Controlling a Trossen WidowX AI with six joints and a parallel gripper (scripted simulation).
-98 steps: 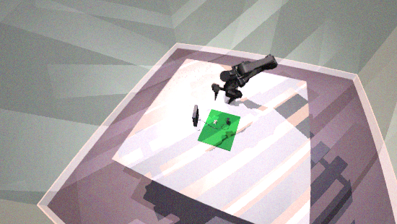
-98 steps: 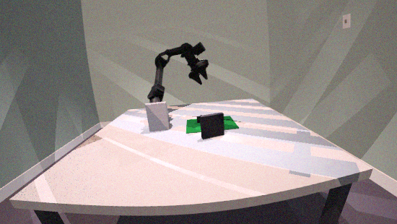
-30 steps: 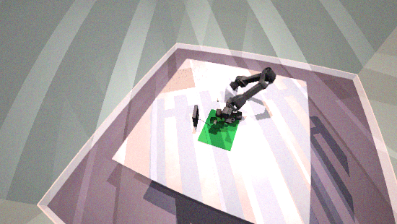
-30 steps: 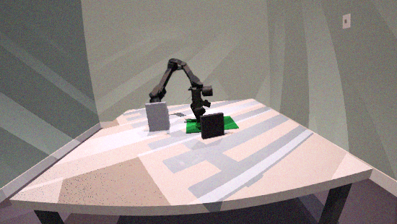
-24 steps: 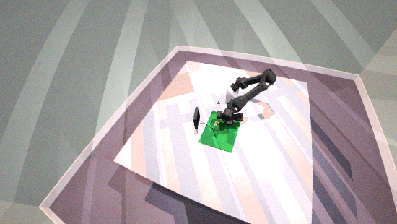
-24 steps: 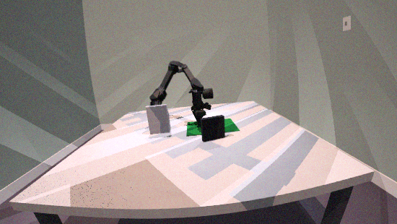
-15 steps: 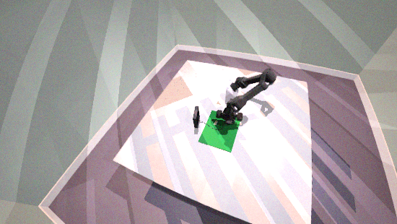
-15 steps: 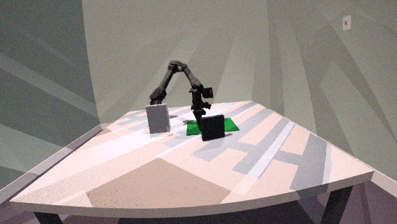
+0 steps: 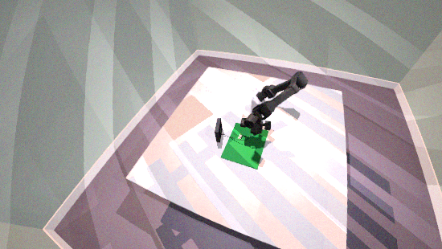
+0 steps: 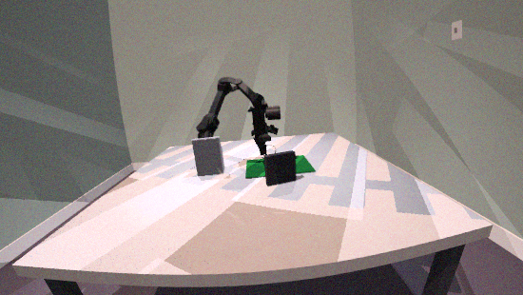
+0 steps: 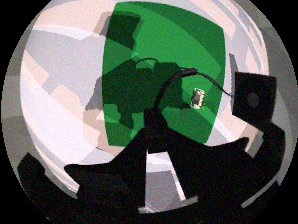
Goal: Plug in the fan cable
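Observation:
The green board [image 9: 241,156] [image 10: 304,165] [image 11: 172,37] lies flat on the table. The small white four-pin header [image 11: 198,98] [image 9: 240,136] stands on it, its pins bare. My gripper [image 11: 153,130] [image 9: 255,131] [image 10: 262,152] is shut on the dark cable plug [image 11: 153,118], to the left of the header in the wrist view. I cannot tell how far the plug is above the board. The black cable [image 11: 172,77] arches from the plug past the header to the square black fan [image 11: 254,96] [image 9: 218,129] [image 10: 280,168], which stands upright beside the board.
A grey upright box [image 10: 207,156] stands on the table near the arm's base in the exterior view. The fan stands close to the board's side, with its cable crossing over the board. The arm's shadow darkens part of the board.

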